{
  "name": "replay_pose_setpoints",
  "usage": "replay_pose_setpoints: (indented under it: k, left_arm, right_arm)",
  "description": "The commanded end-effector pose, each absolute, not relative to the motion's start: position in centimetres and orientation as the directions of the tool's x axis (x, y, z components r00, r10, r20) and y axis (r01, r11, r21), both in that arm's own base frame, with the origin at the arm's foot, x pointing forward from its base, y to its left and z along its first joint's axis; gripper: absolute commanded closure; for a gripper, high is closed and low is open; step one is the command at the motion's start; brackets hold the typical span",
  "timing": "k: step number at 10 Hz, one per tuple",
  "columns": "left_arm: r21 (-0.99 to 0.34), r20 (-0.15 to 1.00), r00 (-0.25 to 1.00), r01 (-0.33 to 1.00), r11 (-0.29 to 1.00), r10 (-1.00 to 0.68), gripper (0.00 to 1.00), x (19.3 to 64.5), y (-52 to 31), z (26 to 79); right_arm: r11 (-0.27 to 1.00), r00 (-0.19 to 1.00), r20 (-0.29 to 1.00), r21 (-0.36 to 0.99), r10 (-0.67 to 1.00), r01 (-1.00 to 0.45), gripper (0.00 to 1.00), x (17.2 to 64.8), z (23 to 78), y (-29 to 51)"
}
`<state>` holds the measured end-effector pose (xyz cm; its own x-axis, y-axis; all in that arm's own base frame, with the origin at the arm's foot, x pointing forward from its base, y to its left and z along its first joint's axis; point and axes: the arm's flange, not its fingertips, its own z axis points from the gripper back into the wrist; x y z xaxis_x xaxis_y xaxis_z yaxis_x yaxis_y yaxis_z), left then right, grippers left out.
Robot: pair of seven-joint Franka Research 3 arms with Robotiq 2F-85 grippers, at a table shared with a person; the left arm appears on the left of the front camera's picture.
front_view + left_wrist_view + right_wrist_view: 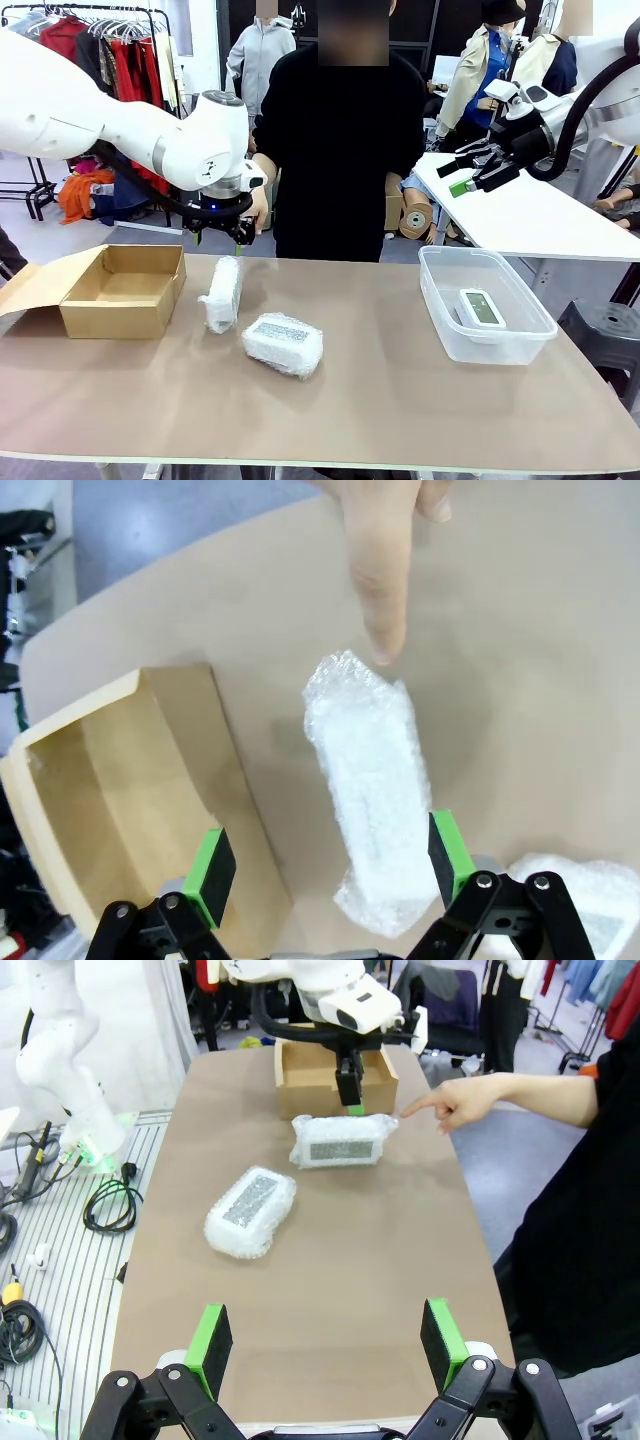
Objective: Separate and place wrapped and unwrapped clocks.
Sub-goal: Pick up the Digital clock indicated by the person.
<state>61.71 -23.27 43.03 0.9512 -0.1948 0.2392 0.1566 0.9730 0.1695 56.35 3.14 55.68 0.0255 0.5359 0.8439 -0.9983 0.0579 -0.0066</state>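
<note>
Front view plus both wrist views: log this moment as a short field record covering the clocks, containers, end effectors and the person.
wrapped clock near box: on table, beside cardboard box
other wrapped clock: on table, nearer the robot, untouched
bare clock: inside clear bin
left end effector: open, above wrapped clock near box, apart from it
right end effector: open, raised, holding nothing
person's hand: finger pointing at wrapped clock near box
</note>
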Motion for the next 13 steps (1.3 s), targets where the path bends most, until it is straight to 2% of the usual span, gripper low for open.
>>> replay_pose_setpoints:
  k: [1,3,5,6,10,11,13]
  left_arm:
    - [0.128,0.245,0.963,0.085,0.988,-0.115,0.00,62.1,-23.3,41.9]
    - [0.116,0.237,0.968,0.053,0.992,-0.080,0.00,62.1,-23.5,40.4]
    - [0.029,0.256,0.956,0.143,0.989,-0.146,0.00,61.8,-23.5,40.6]
    - [0.109,0.225,0.968,0.086,0.990,-0.109,0.00,62.3,-23.7,40.2]
    - [0.087,0.228,0.967,0.097,0.991,-0.115,0.00,62.3,-23.9,40.0]
    - [0.077,0.176,0.981,0.072,0.994,-0.085,0.00,62.2,-23.9,39.6]
    - [0.071,0.144,0.988,0.048,0.996,-0.058,0.00,62.5,-23.7,38.8]
  right_arm:
    - [0.055,0.017,0.844,-0.014,0.536,-0.998,0.00,56.3,55.8,3.1]
    - [0.055,0.017,0.844,-0.014,0.536,-0.998,0.00,56.3,55.8,3.1]
    - [0.055,0.017,0.844,-0.014,0.536,-0.998,0.00,56.3,55.8,3.1]
    - [0.055,0.017,0.844,-0.014,0.536,-0.998,0.00,56.3,55.8,3.1]
    - [0.055,0.017,0.844,-0.014,0.536,-0.998,0.00,56.3,55.8,3.1]
    - [0.055,0.017,0.844,-0.014,0.536,-0.998,0.00,56.3,55.8,3.1]
    - [0.055,0.017,0.844,-0.014,0.536,-0.998,0.00,56.3,55.8,3.1]
